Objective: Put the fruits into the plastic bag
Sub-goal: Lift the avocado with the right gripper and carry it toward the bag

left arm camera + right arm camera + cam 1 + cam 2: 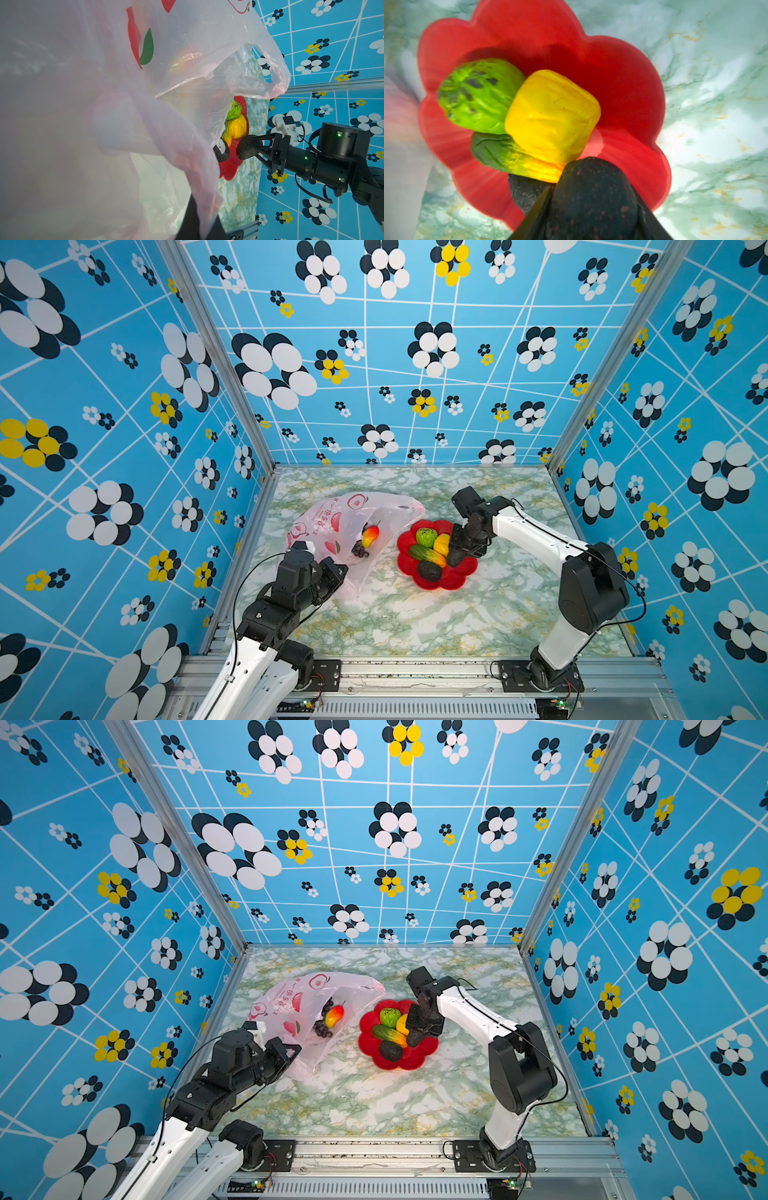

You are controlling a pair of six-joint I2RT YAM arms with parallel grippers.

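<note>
Your right fingers grip a dark avocado over the red dish: lift clear of the yellow fruit, then cross to the plastic bag beside it, pinched open by your left fingers.

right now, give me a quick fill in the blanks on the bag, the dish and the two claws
1. The grape bunch and the mango lie ____ the plastic bag, whose edge the left claw grips.
2. The right claw grips a dark fruit over the ____ dish.
3. In the dish, the yellow fruit touches the ____ kiwi.
Missing words: inside; red; green.
</note>
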